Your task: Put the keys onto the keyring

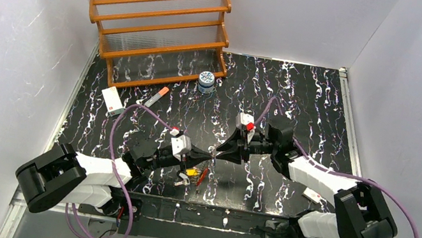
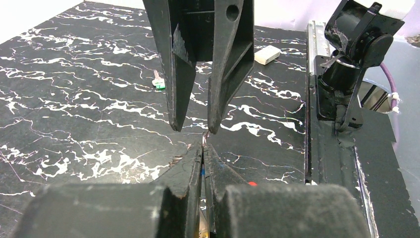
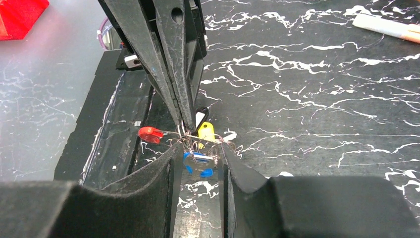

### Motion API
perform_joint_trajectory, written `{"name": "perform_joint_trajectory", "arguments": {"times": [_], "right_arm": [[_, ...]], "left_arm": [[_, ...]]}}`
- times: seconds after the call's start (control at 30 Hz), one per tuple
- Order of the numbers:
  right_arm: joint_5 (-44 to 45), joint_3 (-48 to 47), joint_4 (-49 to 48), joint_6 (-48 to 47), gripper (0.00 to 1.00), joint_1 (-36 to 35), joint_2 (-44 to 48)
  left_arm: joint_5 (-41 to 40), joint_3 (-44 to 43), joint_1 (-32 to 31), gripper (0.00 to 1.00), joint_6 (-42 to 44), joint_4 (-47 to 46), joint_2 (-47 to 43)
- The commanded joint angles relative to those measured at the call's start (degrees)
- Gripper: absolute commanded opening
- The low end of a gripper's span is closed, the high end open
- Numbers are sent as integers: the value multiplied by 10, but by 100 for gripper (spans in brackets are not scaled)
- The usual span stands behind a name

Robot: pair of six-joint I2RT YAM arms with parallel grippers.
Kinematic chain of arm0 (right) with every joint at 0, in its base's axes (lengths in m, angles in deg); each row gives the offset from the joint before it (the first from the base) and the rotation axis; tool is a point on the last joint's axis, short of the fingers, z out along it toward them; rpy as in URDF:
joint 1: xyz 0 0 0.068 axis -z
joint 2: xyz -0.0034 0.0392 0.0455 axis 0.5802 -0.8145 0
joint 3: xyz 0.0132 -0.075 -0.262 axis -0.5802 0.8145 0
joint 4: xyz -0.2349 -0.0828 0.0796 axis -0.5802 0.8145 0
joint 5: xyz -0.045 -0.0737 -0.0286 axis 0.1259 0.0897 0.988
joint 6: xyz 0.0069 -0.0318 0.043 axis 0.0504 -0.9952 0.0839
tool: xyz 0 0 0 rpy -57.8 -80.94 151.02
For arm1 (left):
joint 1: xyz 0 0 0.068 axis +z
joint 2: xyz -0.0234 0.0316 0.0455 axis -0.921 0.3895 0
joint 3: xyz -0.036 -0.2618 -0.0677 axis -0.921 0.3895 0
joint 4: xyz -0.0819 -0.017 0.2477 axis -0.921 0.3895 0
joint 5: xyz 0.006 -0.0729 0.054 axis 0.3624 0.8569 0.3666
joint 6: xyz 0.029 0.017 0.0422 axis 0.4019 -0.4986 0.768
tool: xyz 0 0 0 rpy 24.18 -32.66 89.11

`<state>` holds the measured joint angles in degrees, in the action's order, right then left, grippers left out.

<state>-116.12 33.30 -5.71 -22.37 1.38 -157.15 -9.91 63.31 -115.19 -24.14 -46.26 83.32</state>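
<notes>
Two grippers, tip to tip. Left gripper pressed together, pinching the wire keyring. Right gripper spread, with the blue key between its fingers.

Right wrist view: blue key and yellow key at the ring. Red piece there too; key or ring part, cannot tell.

Left wrist view only: one green key, lying apart on the table.

At least three keys, one rack, jar, marker, two white blocks.
</notes>
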Motion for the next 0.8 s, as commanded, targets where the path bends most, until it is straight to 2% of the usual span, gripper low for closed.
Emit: {"name": "perform_joint_trajectory", "arguments": {"times": [0.0,0.3,0.53,0.77], "right_arm": [[-30,-19,-38,4,39,1,-17],[-39,-21,-71,13,38,-5,-35],[-49,-32,-83,22,24,-9,-56],[-51,-29,-81,21,1,-9,-54]], "left_arm": [[4,-6,-1,0,0,-30,-4],[8,-13,-1,0,1,-31,4],[10,-18,-1,0,1,-31,12],[7,-13,-1,0,1,-31,6]]}}
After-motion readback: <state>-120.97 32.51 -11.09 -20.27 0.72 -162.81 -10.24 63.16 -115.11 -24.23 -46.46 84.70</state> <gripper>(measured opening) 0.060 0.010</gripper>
